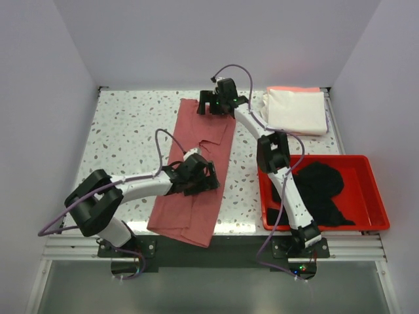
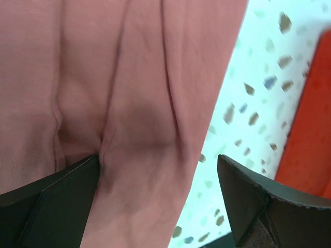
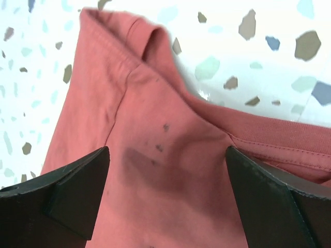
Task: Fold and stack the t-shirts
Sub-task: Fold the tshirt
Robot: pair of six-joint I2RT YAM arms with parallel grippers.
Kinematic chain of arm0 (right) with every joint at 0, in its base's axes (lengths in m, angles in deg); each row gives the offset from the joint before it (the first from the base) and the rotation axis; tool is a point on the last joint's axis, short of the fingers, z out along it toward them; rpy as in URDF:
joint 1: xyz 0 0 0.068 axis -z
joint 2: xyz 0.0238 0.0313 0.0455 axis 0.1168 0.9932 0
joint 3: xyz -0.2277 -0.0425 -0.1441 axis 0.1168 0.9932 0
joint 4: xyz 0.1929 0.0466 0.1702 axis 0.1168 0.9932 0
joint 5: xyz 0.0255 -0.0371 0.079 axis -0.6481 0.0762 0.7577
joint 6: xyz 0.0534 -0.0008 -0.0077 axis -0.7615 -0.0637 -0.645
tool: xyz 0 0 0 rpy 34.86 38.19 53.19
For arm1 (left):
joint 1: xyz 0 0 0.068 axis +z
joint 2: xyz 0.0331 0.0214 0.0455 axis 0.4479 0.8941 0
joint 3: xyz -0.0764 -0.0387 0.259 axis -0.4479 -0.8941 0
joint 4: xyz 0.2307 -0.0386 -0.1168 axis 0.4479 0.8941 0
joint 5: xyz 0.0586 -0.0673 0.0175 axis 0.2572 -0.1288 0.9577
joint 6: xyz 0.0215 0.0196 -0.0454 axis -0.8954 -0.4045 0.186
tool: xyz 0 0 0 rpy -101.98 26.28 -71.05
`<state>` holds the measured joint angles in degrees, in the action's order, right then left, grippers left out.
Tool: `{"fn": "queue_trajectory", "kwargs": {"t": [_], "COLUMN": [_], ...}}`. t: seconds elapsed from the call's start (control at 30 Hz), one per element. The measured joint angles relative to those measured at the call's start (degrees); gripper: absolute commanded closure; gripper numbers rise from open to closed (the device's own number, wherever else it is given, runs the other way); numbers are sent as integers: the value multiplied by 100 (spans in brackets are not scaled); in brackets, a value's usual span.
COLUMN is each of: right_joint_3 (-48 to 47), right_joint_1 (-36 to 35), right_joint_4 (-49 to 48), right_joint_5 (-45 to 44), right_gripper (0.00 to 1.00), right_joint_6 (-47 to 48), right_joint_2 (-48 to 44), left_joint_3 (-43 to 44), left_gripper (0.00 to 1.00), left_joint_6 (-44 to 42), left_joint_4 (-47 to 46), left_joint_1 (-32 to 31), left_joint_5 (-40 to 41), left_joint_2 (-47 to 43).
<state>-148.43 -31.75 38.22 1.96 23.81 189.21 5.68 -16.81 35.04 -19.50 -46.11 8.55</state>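
Rose-red shirt (image 1: 200, 134): here it is at centre frame, laid on the counter (image 1: 131, 131) as a long narrow strip with its sides already folded in. It runs from upper centre down to the lower edge.
Other shirts: the cream shirt (image 1: 296, 111) is folded and sits on a peach shirt (image 1: 291, 88) in the upper right. The black shirt (image 1: 321, 186) lies crumpled in the red tray (image 1: 370, 190) at lower right.
Left tool (image 2: 158, 173): spread wide with nothing pinched, hovering low over the middle of the strip by its right edge.
Right tool (image 3: 168, 165): spread wide too and empty, poised over the strip's top end at a shoulder corner.
Step in hand: I'd call it the crosswise fold of the rose-red shirt. The lengthwise folds look done, two shirts are stacked, and the black one is not yet folded.
Next move: it looks like both tools need to come down, pinch all the layers together, then carry one end over the other. Catching only the top layer would pull the strip open.
Top view only: the whole layout, with the stack, the tray, both arms reaching, and the full run of the strip.
Left wrist only: soft creases along the cloth, the shirt's edge between the fingers, and a sliver of tray at far right.
Right wrist only: a stitched seam, a few dark specks on the cloth, and the corner curling up off the counter.
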Motion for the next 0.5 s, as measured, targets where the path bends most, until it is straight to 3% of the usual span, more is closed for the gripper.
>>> {"fn": "queue_trajectory", "kwargs": {"t": [0.27, 0.5], "right_joint_3": [-122, -26], "right_joint_1": [70, 72], "right_joint_4": [-203, 177], "right_joint_5": [286, 439], "right_gripper": [1, 1], "right_joint_6": [-24, 31], "right_joint_2": [105, -103], "left_joint_3": [592, 682], "left_gripper": [0, 0], "left_joint_6": [417, 424], "left_joint_4": [470, 1554], "left_joint_1": [-848, -916], "left_joint_5": [74, 634], "left_joint_2": [411, -254]}}
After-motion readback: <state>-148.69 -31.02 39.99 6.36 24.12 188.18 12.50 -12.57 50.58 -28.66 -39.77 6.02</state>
